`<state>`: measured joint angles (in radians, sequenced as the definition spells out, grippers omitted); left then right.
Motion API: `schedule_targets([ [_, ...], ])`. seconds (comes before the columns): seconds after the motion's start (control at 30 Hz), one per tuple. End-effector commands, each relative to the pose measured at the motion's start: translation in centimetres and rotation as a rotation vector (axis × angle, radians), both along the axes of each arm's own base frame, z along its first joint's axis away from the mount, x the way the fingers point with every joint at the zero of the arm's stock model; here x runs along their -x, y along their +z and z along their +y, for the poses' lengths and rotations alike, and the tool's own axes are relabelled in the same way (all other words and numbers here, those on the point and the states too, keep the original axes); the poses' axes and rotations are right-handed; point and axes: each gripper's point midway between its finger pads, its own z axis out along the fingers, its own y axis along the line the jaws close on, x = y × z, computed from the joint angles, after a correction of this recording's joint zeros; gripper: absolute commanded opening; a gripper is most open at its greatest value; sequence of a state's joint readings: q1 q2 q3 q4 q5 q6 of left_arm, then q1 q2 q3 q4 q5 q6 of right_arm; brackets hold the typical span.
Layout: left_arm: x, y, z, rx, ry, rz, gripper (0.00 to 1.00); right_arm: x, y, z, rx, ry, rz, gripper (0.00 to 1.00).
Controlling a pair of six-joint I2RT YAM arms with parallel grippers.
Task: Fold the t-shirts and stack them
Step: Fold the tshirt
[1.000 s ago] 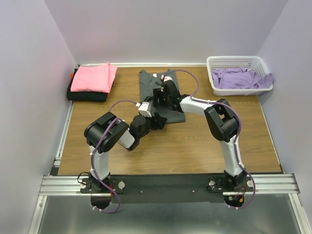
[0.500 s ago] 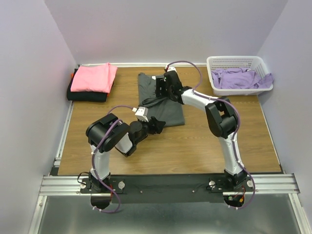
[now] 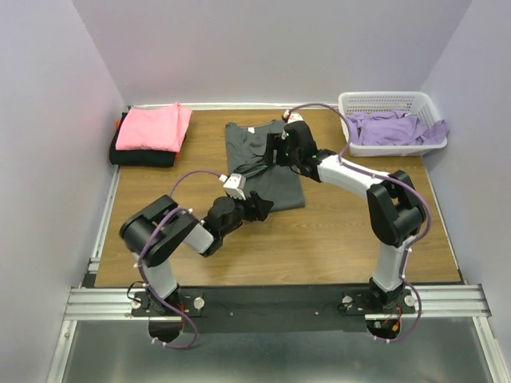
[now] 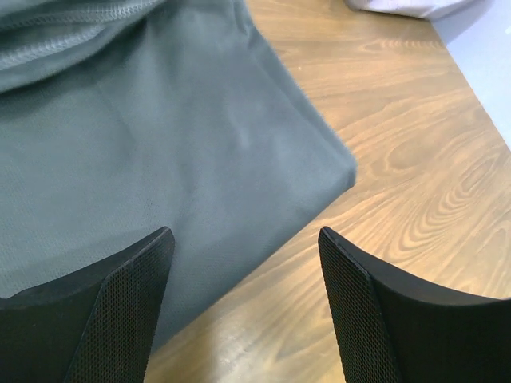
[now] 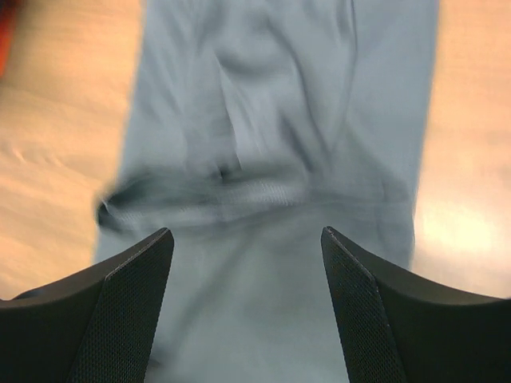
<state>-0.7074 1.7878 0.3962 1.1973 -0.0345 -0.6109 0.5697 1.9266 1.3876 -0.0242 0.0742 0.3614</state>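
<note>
even bright overhead light, soft shadows; right wrist view motion-blurred (others sharp)

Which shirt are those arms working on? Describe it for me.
Start at the far edge of the wooden table. Midway, between the pink-topped stack at left and the white basket at right, lies a dark grey t-shirt, the only one lying alone.

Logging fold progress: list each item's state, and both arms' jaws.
Grey t-shirt: partly folded, lying flat, unstacked.
Pink t-shirt: folded, top of stack.
Black t-shirt: folded, bottom of stack.
Lavender shirts: unfolded, heaped in basket.
Left gripper: jaws open, empty.
Right gripper: jaws open, empty.
</note>
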Motion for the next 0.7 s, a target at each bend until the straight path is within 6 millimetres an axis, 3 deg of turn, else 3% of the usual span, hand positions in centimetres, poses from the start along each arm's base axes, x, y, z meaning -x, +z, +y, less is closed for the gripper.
schedule_targets([
  [0.0, -0.3, 2.6, 2.0, -0.062, 0.082, -0.036, 0.81, 3.3, -2.1, -2.5, 0.020, -0.052, 0.071, 0.81],
  [0.03, -0.4, 3.3, 2.5, -0.069, 0.105, -0.045, 0.82, 3.9, -1.7, -3.2, 0.018, -0.067, 0.066, 0.81],
  [0.13, -1.0, 4.8, 5.2, -0.133, 0.228, -0.045, 0.86, 6.0, -3.1, -5.5, 0.058, -0.121, 0.090, 0.82],
  [0.17, -1.0, 4.4, 6.6, -0.181, 0.283, -0.019, 0.87, 7.0, -3.4, -6.5, 0.064, -0.144, 0.095, 0.82],
  [0.37, 0.4, 2.5, 9.6, -0.254, 0.349, 0.057, 0.85, 9.4, -5.3, -8.7, 0.096, -0.187, 0.133, 0.82],
  [0.67, 2.1, -0.2, 9.2, -0.241, 0.305, 0.167, 0.75, 11.5, -7.7, -10.2, 0.123, -0.214, 0.187, 0.78],
])
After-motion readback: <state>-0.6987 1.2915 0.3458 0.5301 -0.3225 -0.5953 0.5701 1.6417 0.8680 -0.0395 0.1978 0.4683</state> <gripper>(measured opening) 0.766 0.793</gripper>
